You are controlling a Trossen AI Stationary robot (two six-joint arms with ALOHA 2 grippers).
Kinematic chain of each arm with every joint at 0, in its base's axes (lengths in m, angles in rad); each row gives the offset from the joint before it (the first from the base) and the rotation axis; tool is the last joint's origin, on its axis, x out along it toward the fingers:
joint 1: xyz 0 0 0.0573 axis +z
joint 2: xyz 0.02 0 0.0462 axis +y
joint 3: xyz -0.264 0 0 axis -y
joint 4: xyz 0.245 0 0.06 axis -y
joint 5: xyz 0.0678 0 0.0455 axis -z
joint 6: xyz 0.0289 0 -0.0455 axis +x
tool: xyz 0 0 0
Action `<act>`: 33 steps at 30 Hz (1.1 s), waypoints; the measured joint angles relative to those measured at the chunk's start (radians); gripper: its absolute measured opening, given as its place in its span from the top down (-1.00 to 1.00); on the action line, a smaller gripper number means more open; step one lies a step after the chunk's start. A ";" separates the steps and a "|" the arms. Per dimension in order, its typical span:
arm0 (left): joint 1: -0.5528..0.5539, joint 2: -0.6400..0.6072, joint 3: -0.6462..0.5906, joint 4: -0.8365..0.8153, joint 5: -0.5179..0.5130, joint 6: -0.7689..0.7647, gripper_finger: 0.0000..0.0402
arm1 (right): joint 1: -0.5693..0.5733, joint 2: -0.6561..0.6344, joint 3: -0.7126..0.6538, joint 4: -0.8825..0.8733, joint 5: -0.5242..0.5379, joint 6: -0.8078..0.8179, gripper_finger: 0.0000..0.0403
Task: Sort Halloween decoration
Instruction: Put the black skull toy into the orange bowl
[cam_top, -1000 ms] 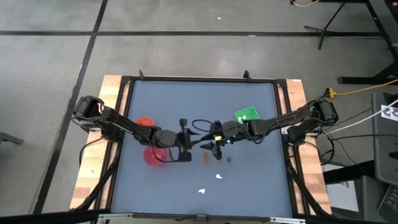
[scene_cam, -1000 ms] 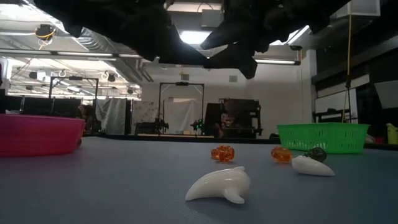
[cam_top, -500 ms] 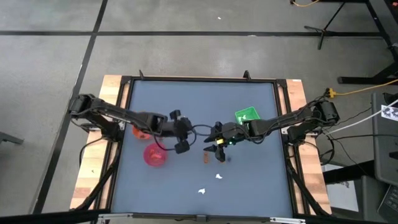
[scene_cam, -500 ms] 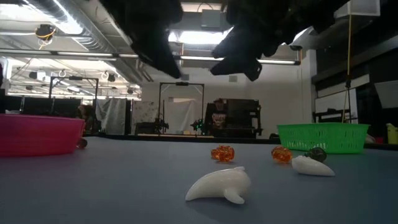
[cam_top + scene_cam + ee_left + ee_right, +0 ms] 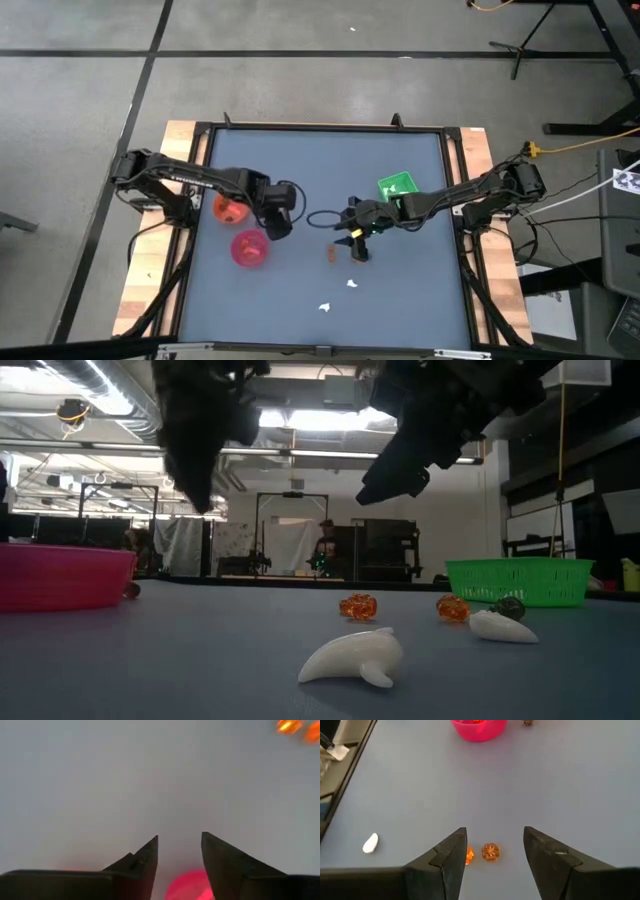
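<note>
Tiny decoration pieces lie on the blue-grey table. Two orange ones [image 5: 490,851] [image 5: 332,255] sit just ahead of my open right gripper [image 5: 492,862] [image 5: 356,248], which hovers above them and touches nothing. A white piece [image 5: 350,658] lies nearer the near edge. A second white piece [image 5: 503,627] has a dark roundish piece [image 5: 510,607] beside it. My left gripper [image 5: 179,865] [image 5: 281,220] is open and empty. It hangs in the air just to the right of the orange bowl [image 5: 229,208] and the pink bowl [image 5: 249,248].
The green square tray [image 5: 397,186] stands beyond the right gripper, toward the far right. A black cable loop [image 5: 322,217] lies between the two arms. A white piece [image 5: 324,307] lies toward the near edge. A person stands far back in the room [image 5: 325,550].
My left gripper has drawn back from beside the right gripper toward the table's left and far edge, and has turned as it went. It now hangs just to the right of the two bowls. The right gripper has stayed over the orange pieces, shifting only slightly. No piece has moved.
</note>
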 joint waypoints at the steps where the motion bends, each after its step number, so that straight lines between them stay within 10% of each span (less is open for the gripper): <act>1: 0.000 0.000 -0.005 -0.019 0.005 -0.022 0.28 | 0.000 0.000 0.000 -0.005 0.000 -0.006 0.02; 33: 0.026 0.001 -0.289 0.073 0.113 -0.183 0.06 | 0.000 0.001 0.000 -0.024 0.083 -0.055 0.02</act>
